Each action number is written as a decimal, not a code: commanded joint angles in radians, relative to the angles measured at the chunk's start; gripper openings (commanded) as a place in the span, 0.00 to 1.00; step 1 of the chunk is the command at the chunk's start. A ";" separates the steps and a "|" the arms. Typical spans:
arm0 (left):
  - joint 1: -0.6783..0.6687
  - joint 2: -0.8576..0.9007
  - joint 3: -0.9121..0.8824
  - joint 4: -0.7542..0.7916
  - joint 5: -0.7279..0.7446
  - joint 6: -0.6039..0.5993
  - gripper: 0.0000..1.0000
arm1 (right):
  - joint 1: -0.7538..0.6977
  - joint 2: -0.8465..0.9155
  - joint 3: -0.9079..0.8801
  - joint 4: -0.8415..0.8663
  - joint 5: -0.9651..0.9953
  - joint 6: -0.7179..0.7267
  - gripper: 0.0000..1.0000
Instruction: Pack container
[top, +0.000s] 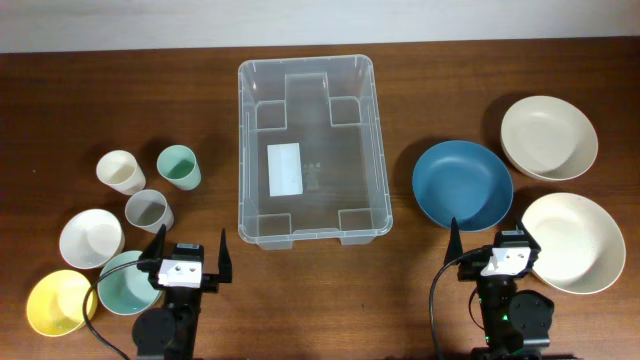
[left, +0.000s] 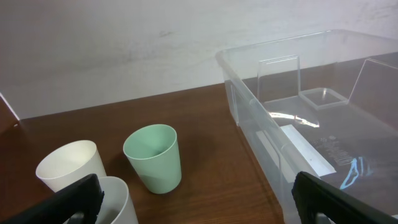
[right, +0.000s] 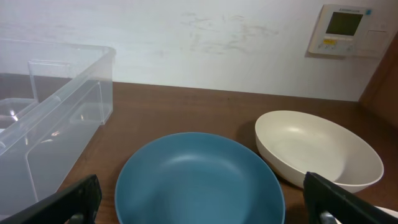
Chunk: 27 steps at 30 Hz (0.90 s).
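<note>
The container (top: 345, 165), a large clear plastic bin with a white label on its bottom, stands empty at the table's middle. My left gripper (top: 191, 240) sits at the near edge, left of the container, open with nothing between its fingers. In the left wrist view the left gripper (left: 196, 205) faces three cups, with the container's wall (left: 280, 124) on the right. My right gripper (top: 487, 238) rests at the near edge to the container's right, also open and empty. In the right wrist view the right gripper (right: 202, 205) looks over a blue bowl (right: 199, 180), with the container (right: 56, 106) at the left.
Left of the container stand a cream cup (top: 121, 171), a green cup (top: 179, 166) and a grey cup (top: 149, 211). Nearer me are a white bowl (top: 91, 238), a teal bowl (top: 125, 283) and a yellow bowl (top: 60, 302). On the right lie the blue bowl (top: 462, 184) and two cream bowls (top: 548, 137) (top: 572, 242).
</note>
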 joint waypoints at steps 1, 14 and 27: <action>0.005 -0.007 -0.005 -0.001 0.018 -0.009 0.99 | -0.008 -0.009 -0.005 -0.009 -0.009 -0.007 0.99; 0.005 -0.007 -0.005 -0.001 0.018 -0.009 1.00 | -0.008 -0.009 -0.005 -0.009 -0.009 -0.007 0.99; 0.005 -0.007 -0.005 -0.002 -0.068 -0.008 1.00 | -0.008 -0.009 -0.005 -0.008 -0.013 -0.007 0.99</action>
